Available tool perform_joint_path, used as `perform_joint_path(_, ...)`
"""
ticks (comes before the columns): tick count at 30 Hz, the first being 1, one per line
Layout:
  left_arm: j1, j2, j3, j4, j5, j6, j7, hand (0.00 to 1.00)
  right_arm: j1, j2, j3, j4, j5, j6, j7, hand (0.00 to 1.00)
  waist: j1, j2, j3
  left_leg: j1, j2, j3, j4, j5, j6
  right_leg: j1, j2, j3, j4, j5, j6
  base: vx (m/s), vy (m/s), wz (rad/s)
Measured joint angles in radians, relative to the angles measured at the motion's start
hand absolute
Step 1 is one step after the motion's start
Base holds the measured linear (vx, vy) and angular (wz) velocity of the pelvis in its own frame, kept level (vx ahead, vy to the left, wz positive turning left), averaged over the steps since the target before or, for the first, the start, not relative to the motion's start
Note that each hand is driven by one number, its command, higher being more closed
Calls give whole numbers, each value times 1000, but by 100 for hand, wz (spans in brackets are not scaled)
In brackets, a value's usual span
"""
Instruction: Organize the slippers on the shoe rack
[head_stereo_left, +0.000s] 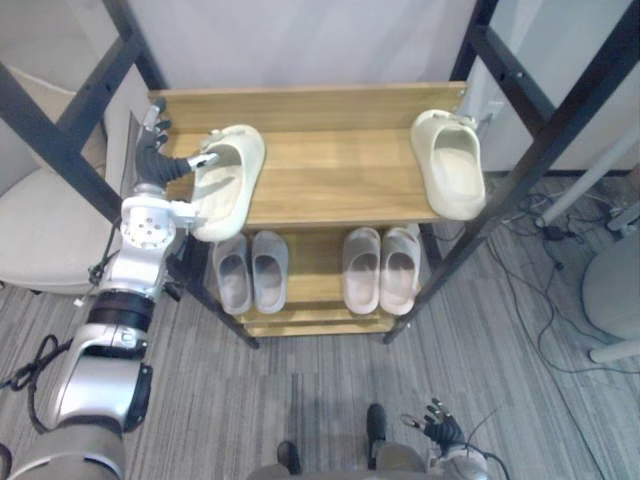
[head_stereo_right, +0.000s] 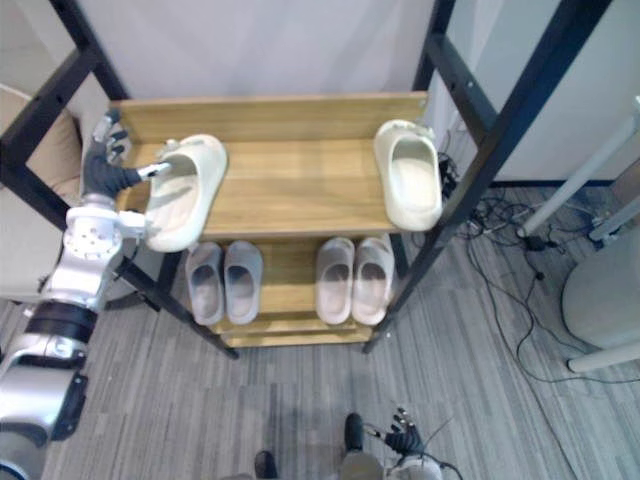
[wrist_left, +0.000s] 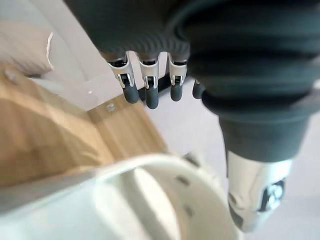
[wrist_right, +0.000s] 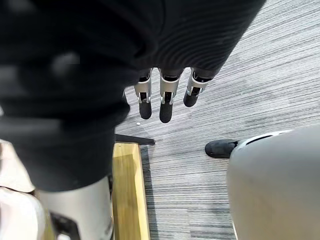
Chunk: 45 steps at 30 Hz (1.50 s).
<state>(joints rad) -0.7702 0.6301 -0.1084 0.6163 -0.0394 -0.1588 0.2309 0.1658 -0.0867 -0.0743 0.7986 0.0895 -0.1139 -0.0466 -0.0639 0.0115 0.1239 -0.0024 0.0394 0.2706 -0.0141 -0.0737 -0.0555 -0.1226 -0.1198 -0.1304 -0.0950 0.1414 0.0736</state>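
- clock directions are read on the head views, with 12 o'clock away from the robot
- the wooden shoe rack (head_stereo_left: 340, 180) has a black frame and three shelves, and stands at 12 o'clock
- one cream slipper (head_stereo_left: 228, 180) lies at the 9 o'clock end of the top shelf, sole down and slightly slanted, strap end toward 12 o'clock; its heel juts past the shelf's front edge at the corner
- the left hand (head_stereo_left: 152, 160) is at that same end, just beside the slipper on its 9 o'clock side
- in the left wrist view its fingers (wrist_left: 150, 90) are straight and spread clear of the shoe, while the thumb (wrist_left: 255, 195) reaches out over the slipper's strap; the hand is open, nothing is gripped, and i cannot tell whether the thumb touches the strap
- a second cream slipper (head_stereo_left: 452, 165) lies at the 3 o'clock end of the top shelf, toe toward 12 o'clock, well apart from the first and close to the frame's post
- on the middle shelf a pair of grey slippers (head_stereo_left: 270, 270) sits side by side at 7 o'clock, and a pair of pale pink slippers (head_stereo_left: 362, 268) sits side by side at 5 o'clock
- the right hand (head_stereo_left: 443, 430) hangs low at 5 o'clock above the grey striped carpet (head_stereo_left: 520, 350); its fingers (wrist_right: 165, 107) are straight and relaxed and it holds nothing
- a cream cushioned chair (head_stereo_left: 45, 230) stands at 9 o'clock beside the rack
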Motion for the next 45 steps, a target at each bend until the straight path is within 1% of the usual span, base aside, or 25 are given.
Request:
perform_joint_path(4, -67, 16, -39, 54, 80, 15, -4, 0, -7, 1, 1, 0, 0, -3, 2, 0, -2, 5, 6, -6, -1, 5, 0, -1, 0, -9, 0, 4, 5, 1, 0, 4, -11, -3)
perform_joint_path(8, -134, 22, -63, 86, 120, 21, -19, 0, -19, 1, 2, -1, 1, -4, 6, 0, -3, 3, 24, -25, -1, 7, 6, -1, 1, -26, -2, 12, 5, 5, 0, 0, 0, 0)
perform_joint_path(9, -169, 27, -78, 91, 145, 23, -20, 0, -27, 1, 6, -3, 7, -5, 6, 0, -1, 0, 28, -57, -1, 7, 28, -7, 4, -47, -4, 16, 5, 11, -2, -47, -20, -4)
perform_joint_path(11, -197, 33, -80, 98, 200, 40, -21, 0, -44, 2, 8, -3, 31, -5, 7, 0, 2, -1, 39, -67, -2, 16, 38, -8, 5, -58, -6, 27, 5, 19, -3, -40, -11, -9)
perform_joint_path(13, -229, 38, -109, 128, 258, 50, -22, 0, -48, 4, 9, -23, 32, -5, 7, 0, 1, -6, 50, -71, 0, 21, 58, -17, 7, -56, -6, 35, 5, 23, -4, -42, -8, -8)
perform_joint_path(15, -251, 47, -120, 140, 290, 58, -24, 0, -51, 2, 9, -42, 33, -13, 7, 0, -3, -8, 53, -90, 3, 21, 75, -22, 9, -67, -9, 37, 5, 28, -3, -64, -23, -1)
perform_joint_path(18, -286, 56, -151, 157, 366, 66, -41, 0, -64, 1, 12, -42, 38, -14, 8, 0, -4, -9, 54, -118, 1, 24, 92, -22, 10, -90, -14, 44, 5, 39, -3, -58, -18, -2)
perform_joint_path(19, -291, 56, -156, 159, 381, 68, -41, 100, -65, 1, 14, -42, 39, -14, 8, 0, -4, -10, 55, -119, 1, 25, 94, -22, 10, -91, -15, 45, 5, 40, -3, -28, -6, -4)
perform_joint_path(20, -304, 57, -173, 170, 425, 80, -43, 100, -66, 1, 22, -42, 39, -14, 8, 0, -8, -11, 56, -119, 1, 26, 98, -22, 10, -90, -15, 46, 5, 41, -3, -22, -5, -3)
perform_joint_path(22, -322, 62, -196, 180, 470, 85, -46, 100, -69, 1, 39, -42, 39, -14, 9, 0, -11, -17, 60, -120, 1, 30, 102, -23, 11, -91, -16, 51, 5, 42, -4, -24, -6, -5)
perform_joint_path(25, -337, 65, -197, 180, 489, 87, -60, 100, -70, 4, 40, -42, 40, -14, 16, 0, -11, -27, 67, -123, 1, 34, 104, -24, 10, -95, -17, 54, 5, 42, -5, -8, -2, -2)
perform_joint_path(28, -363, 69, -206, 180, 490, 86, -57, 100, -73, 4, 40, -44, 42, -14, 19, 0, -16, -28, 68, -136, -2, 34, 106, -23, 11, -108, -19, 54, 6, 44, -6, 0, 0, 0)
perform_joint_path(31, -376, 73, -216, 180, 489, 86, -57, 100, -76, 6, 40, -48, 42, -14, 25, 0, -35, -28, 68, -135, -1, 34, 106, -24, 12, -106, -18, 54, 6, 47, -4, 22, -1, 0)
perform_joint_path(34, -376, 73, -217, 178, 486, 86, -47, 100, -70, 7, 40, -77, 42, -14, 25, 0, -44, -28, 68, -133, -2, 34, 106, -27, 15, -104, -18, 54, 6, 47, -4, 11, -1, 0)
perform_joint_path(37, -366, 66, -217, 166, 472, 87, -40, 100, -69, 8, 40, -82, 42, -18, 25, 0, -44, -28, 68, -126, -3, 33, 106, -29, 19, -96, -20, 55, 6, 48, -4, 0, 0, 0)
perform_joint_path(39, -315, 52, -216, 102, 468, 87, -38, 100, -64, 8, 39, -82, 42, -18, 25, 0, -46, -28, 68, -111, -5, 33, 106, -34, 19, -82, -21, 57, 6, 47, -4, 0, 0, 0)
perform_joint_path(41, -304, 45, -216, 82, 467, 87, -36, 100, -62, 9, 40, -81, 41, -18, 26, 0, -46, -28, 68, -111, -7, 33, 106, -34, 20, -82, -23, 57, 5, 47, -4, 0, 0, 0)
perform_joint_path(45, -286, 7, -204, 21, 457, 89, -35, 100, -48, 8, 39, -81, 41, -18, 26, 0, -47, -28, 68, -110, -7, 27, 106, -34, 20, -79, -23, 54, 6, 46, -3, -2, -2, 1)
